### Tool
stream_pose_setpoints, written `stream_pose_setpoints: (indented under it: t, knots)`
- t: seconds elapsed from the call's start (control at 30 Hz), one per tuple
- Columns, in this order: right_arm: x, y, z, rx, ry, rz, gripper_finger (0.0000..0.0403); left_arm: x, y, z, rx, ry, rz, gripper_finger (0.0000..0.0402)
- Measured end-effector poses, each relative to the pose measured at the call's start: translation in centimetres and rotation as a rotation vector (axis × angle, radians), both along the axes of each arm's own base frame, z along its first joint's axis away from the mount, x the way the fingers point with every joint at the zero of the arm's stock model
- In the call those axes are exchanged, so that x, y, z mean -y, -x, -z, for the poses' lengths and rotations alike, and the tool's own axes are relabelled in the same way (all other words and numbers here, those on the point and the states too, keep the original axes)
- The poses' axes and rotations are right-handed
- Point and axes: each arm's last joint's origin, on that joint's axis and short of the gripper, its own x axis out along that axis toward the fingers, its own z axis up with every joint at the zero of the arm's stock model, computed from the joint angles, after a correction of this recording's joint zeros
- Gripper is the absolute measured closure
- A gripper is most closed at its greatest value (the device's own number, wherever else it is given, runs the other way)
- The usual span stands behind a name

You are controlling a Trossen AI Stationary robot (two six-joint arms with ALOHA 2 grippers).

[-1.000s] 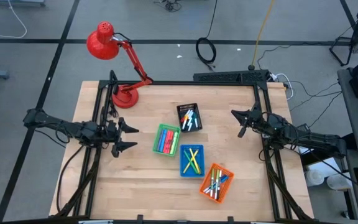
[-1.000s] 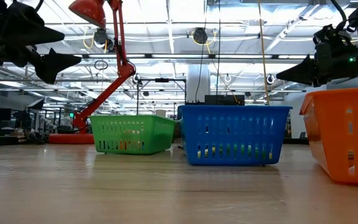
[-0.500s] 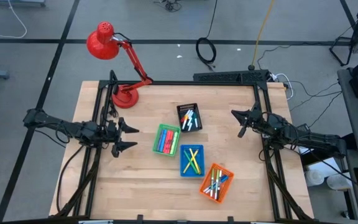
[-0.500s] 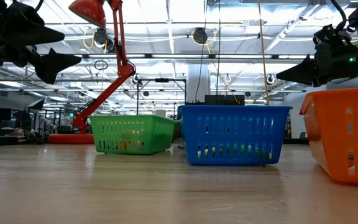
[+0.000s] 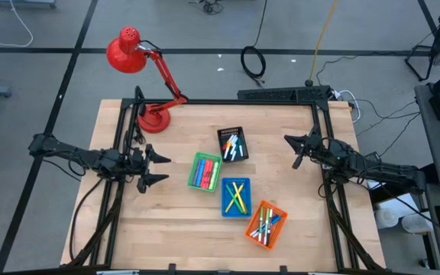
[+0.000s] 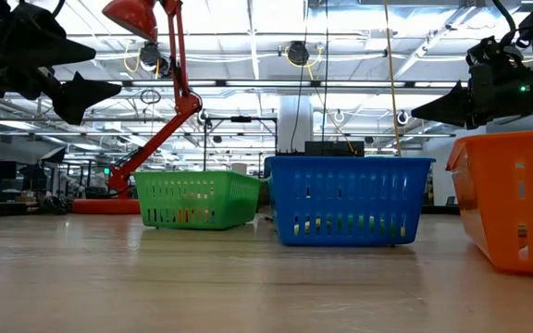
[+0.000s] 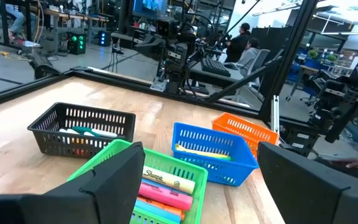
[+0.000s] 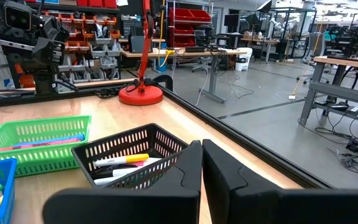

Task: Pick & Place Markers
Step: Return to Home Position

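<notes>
Evidently at the end of the sort, I hold both arms above the wooden table (image 5: 174,229), and all the markers (image 5: 236,197) I can see lie in baskets, none loose on the boards. The left gripper (image 5: 163,169) hovers near the table's left edge, fingers spread wide and empty. Its tips are aimed at the green basket (image 5: 192,169) just beyond them. The highlighters (image 5: 203,174) inside lie side by side, long axes running roughly from far edge to near edge, crosswise to the fingers' reach. The right gripper (image 8: 201,149) hangs near the right edge, fingers pressed together on nothing, facing the black basket (image 5: 230,130), to which it is the nearer arm. The blue basket (image 5: 224,197) and the orange basket (image 5: 253,215), both holding markers, step off toward the near right corner. A red desk lamp (image 5: 132,50) stands at the far left corner, well apart from both arms. By my reading nothing is left to pick, and the arms are already drawn back at the table's sides, clear of the baskets.
</notes>
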Motion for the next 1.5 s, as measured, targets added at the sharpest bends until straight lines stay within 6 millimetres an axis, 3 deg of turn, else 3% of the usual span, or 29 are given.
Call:
stream_pose_setpoints:
  t: [1.17, 1.5]
  knots:
    - [0.00, 0.00, 0.01, 0.000, 0.000, 0.000, 0.0403, 0.00, 0.00, -0.02, 0.001, -0.002, 0.000, 0.0096]
    - [0.00, 0.00, 0.00, 0.000, 0.000, 0.000, 0.0403, 0.00, 0.00, -0.02, 0.001, -0.002, 0.000, 0.0079]
